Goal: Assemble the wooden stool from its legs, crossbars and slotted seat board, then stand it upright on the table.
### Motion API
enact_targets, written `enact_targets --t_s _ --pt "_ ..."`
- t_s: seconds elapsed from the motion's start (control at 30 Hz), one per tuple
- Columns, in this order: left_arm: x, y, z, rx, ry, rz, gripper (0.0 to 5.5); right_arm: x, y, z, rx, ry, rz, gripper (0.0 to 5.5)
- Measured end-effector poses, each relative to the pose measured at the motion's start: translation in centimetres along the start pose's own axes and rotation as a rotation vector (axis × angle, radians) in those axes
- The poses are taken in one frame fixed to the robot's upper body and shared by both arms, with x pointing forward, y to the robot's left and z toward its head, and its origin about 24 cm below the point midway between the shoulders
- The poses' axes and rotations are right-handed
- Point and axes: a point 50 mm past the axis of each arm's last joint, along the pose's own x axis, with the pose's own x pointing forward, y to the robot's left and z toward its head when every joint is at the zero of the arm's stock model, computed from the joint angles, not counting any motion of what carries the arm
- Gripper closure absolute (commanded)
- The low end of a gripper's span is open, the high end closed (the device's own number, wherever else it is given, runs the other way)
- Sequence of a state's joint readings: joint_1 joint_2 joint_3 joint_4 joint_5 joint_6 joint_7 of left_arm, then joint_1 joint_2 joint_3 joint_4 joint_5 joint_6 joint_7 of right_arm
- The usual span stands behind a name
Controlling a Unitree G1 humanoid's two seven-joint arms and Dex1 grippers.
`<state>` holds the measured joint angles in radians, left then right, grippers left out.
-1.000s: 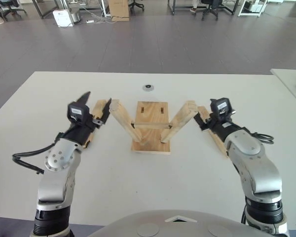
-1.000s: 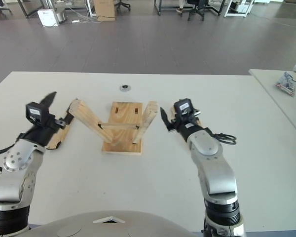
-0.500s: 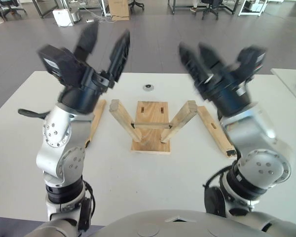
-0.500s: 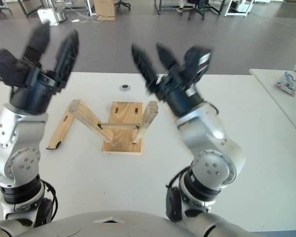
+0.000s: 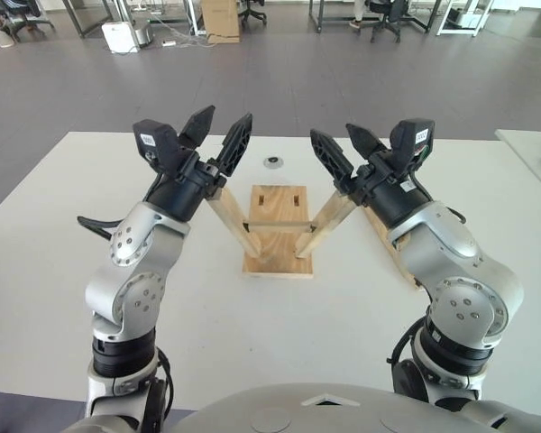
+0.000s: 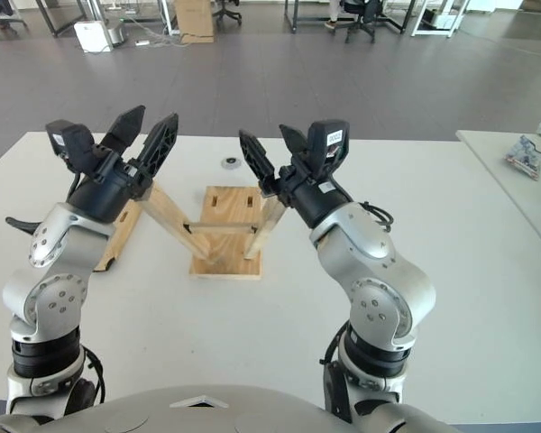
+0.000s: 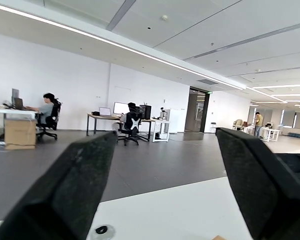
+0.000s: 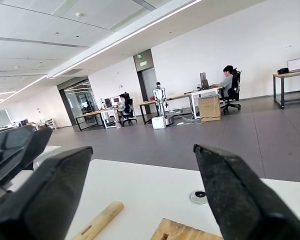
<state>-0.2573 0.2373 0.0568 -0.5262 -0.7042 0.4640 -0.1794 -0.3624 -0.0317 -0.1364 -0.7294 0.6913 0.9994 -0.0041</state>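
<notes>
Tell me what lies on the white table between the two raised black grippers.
Left eye view: between the left gripper and right gripper lies the flat slotted wooden seat board, with a thin wooden crossbar joining two splayed legs over it.

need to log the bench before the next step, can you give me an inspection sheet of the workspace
surface: white table, flat
job's things: slotted wooden seat board lying flat; two wooden legs splayed in a V on it, joined by a thin crossbar; loose wooden leg on the left, another on the right
clutter: small round dark object behind the board
grippers: left gripper and right gripper up above the table, both open, holding nothing
cables: black cable by the left arm
surroundings: grey floor, office desks and chairs; second table on the right
</notes>
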Motion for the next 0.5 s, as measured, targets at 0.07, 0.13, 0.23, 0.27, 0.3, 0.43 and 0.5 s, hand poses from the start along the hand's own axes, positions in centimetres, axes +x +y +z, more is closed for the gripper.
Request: enact_targets --t_s 0.07,0.13,0.23,0.27,0.3,0.43,0.5 --pt "1.3 -0.4 -0.6 -0.040 0.012 -0.029 1.85 0.8 -0.3 0.3 0.013 0.000 0.007 1.69" --pt "1.7 -1.3 -0.8 -0.098 0.021 -0.088 1.85 1.2 0.0 0.3 0.033 0.007 0.035 1.69" --pt "1.7 -2.0 -0.7 -0.316 0.054 -0.207 1.85 1.3 -0.5 -0.3 0.133 0.059 0.062 1.69" --pt "1.6 -0.9 0.2 -0.350 0.030 -0.197 1.85 1.2 -1.3 0.3 0.153 0.032 0.041 1.69" --pt "1.6 0.9 2.5 -0.333 -0.044 -0.171 1.85 1.2 -2.5 1.4 0.171 -0.012 0.003 1.69" --pt "0.5 4.9 6.0 -0.298 -0.159 -0.082 1.85 0.9 -4.0 3.3 0.192 -0.083 -0.039 1.69" --pt "0.0 6.5 6.1 -0.281 -0.166 -0.018 1.85 0.4 -3.2 3.1 0.108 -0.029 0.034 1.69"
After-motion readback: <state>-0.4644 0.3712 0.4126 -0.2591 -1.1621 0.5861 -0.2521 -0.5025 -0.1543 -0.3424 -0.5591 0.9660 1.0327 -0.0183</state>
